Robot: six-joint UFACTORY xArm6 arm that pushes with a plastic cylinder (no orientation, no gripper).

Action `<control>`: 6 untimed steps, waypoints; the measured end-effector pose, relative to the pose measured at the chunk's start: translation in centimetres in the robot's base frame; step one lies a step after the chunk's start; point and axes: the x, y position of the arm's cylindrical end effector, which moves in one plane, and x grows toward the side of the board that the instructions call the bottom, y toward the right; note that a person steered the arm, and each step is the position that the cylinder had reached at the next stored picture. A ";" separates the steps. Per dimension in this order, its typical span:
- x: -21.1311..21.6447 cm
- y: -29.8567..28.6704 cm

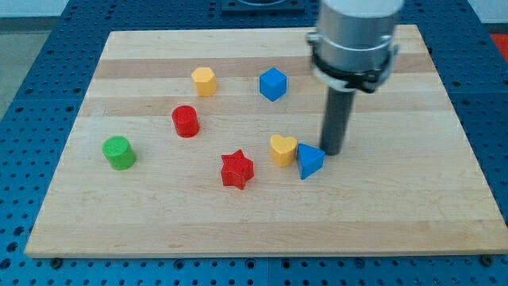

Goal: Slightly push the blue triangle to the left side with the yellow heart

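The blue triangle (309, 161) lies right of the board's middle, touching the yellow heart (282, 148) on its left. My tip (332, 152) rests on the board just to the right of the blue triangle, at its upper right edge, touching or nearly touching it. The rod rises from there to the arm's grey body at the view's top.
A red star (236, 170) lies left of and below the yellow heart. A red cylinder (185, 121), a green cylinder (119, 152), a yellow hexagon block (204, 81) and a blue cube-like block (272, 84) stand further left and up. The wooden board (413, 199) sits on a blue perforated table.
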 end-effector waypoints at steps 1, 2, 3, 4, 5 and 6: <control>2.0 4.2; 5.4 2.2; 5.9 -1.0; 5.9 -2.3; 5.4 -2.8; 4.5 -4.7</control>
